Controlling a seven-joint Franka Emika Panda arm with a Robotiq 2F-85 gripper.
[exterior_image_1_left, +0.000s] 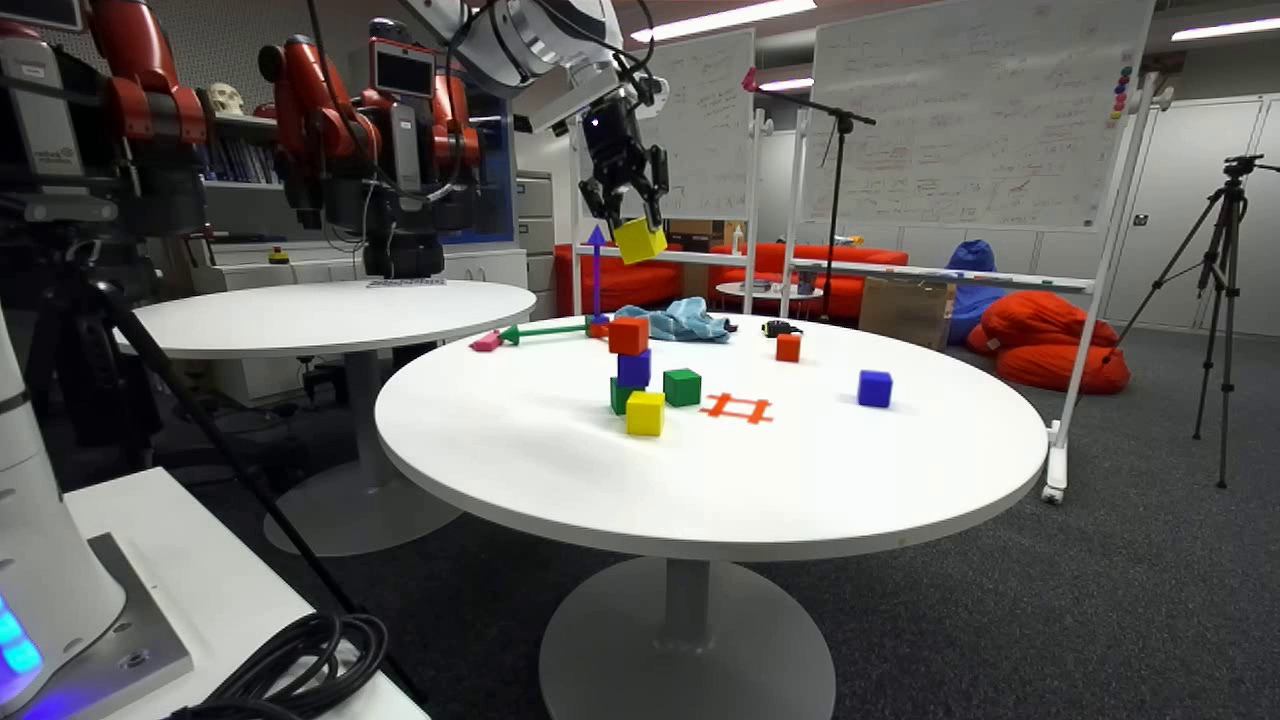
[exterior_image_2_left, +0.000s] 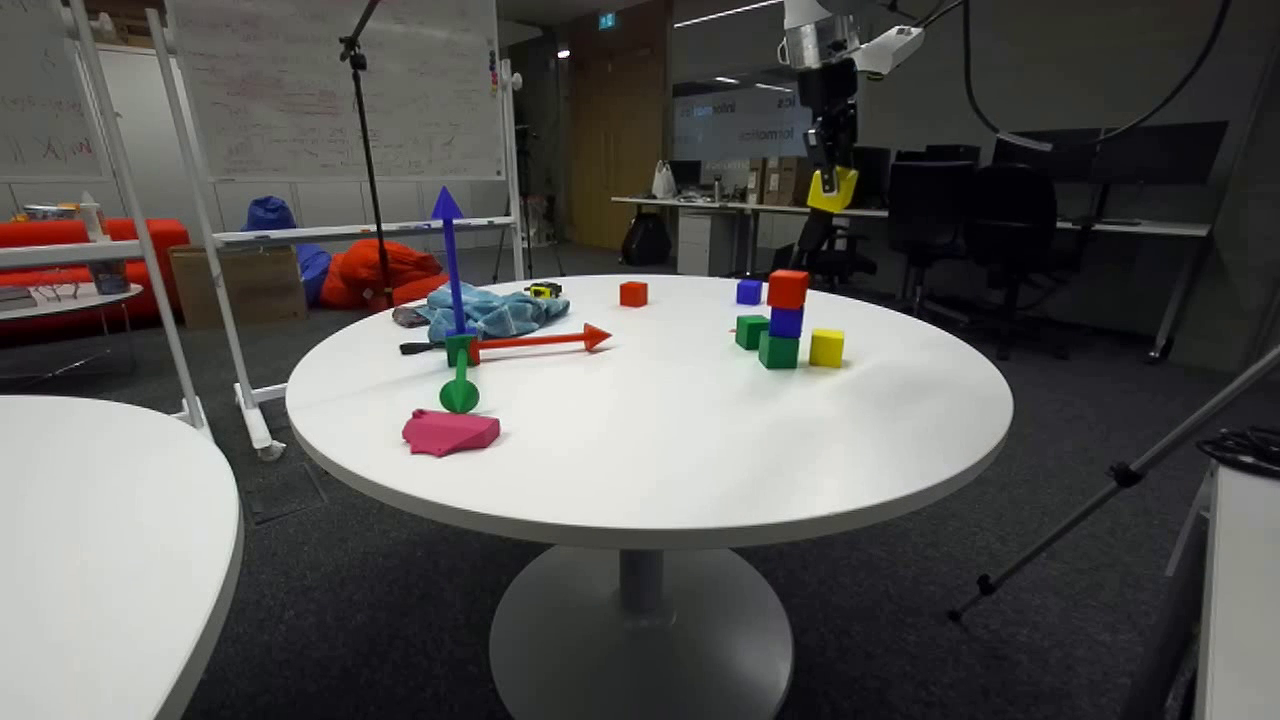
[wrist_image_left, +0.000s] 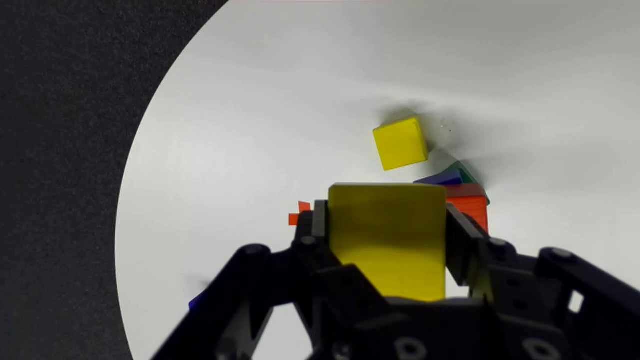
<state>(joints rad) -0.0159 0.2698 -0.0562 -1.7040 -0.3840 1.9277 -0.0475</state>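
My gripper is shut on a yellow cube, held in the air high above the round white table. The held cube fills the space between the fingers in the wrist view. Below it, a stack has a red cube on a blue cube on a green cube. In the wrist view the held cube hides part of the stack. Another yellow cube and another green cube sit beside the stack. Another blue cube and another red cube stand apart.
An orange-red tape mark lies near the stack. An axes model with an upright blue arrow and a red arrow stands beside a light-blue cloth. A pink piece lies near the table's edge. A neighbouring white table stands close.
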